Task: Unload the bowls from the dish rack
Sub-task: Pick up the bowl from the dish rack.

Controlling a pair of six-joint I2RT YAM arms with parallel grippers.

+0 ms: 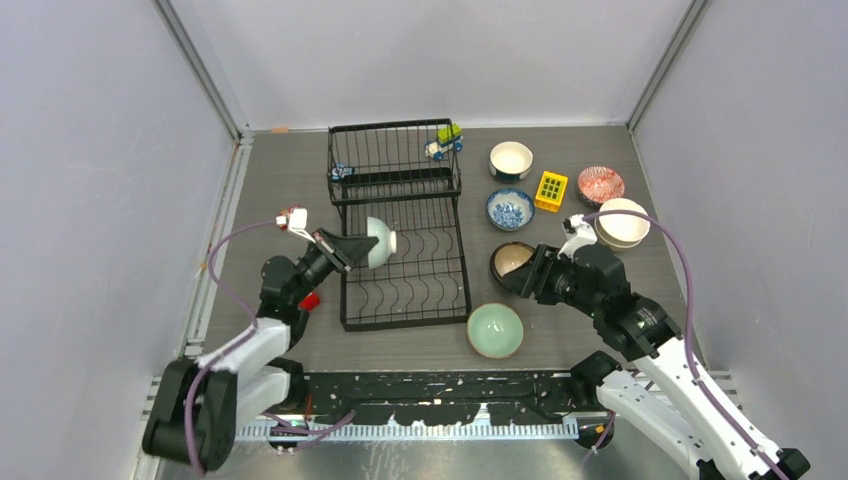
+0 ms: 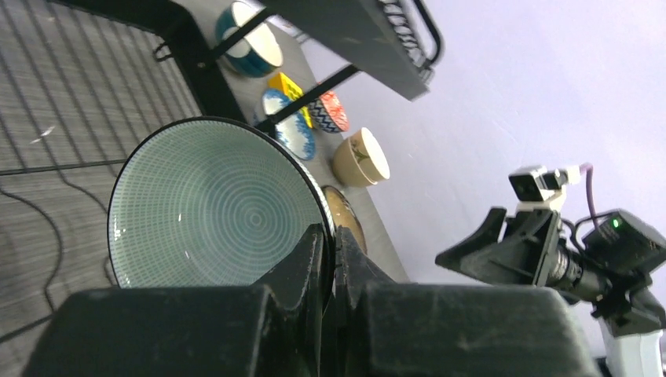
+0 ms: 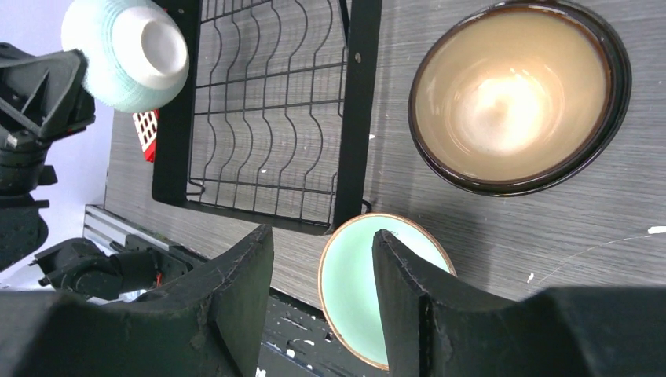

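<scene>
1. Left gripper (image 2: 331, 242): jaws clamped on the rim of the teal bowl (image 2: 212, 204), one finger inside and one outside. The bowl is tipped on its side and appears lifted above the left-middle of the dish rack (image 1: 405, 290).
2. Right gripper (image 3: 322, 238): jaws apart and holding nothing. It hovers over the tabletop (image 1: 290, 170) just right of the rack, with the brown bowl (image 3: 514, 94) and the pale green bowl (image 3: 351, 284) below it.
3. Risk, slip: the hold is a thin pinch on a glazed rim with the bowl's weight hanging to one side. A quick swing could rotate the bowl in the jaws or drop it onto the wires.
4. Risk, snag: carried too low, the bowl could catch the rack's edge or tines.
5. Risk, crowding: the right side of the tabletop is already crowded. A set-down there could knock a neighbouring bowl or bring the two arms together.
6. Count, bowls: eight.
   - Held: the teal bowl.
   - On the tabletop right of the rack: the brown bowl, the pale green bowl, a white bowl (image 1: 511, 160), a blue-and-white bowl (image 1: 510, 209), a red-patterned bowl (image 1: 600, 185) and two stacked cream bowls (image 1: 623, 222).
   - No other bowl shows in the rack.
7. Count, other:
   - One dish rack.
   - One yellow block (image 1: 551, 190).
   - One toy truck (image 1: 443, 141) on the rack's raised back section.
</scene>
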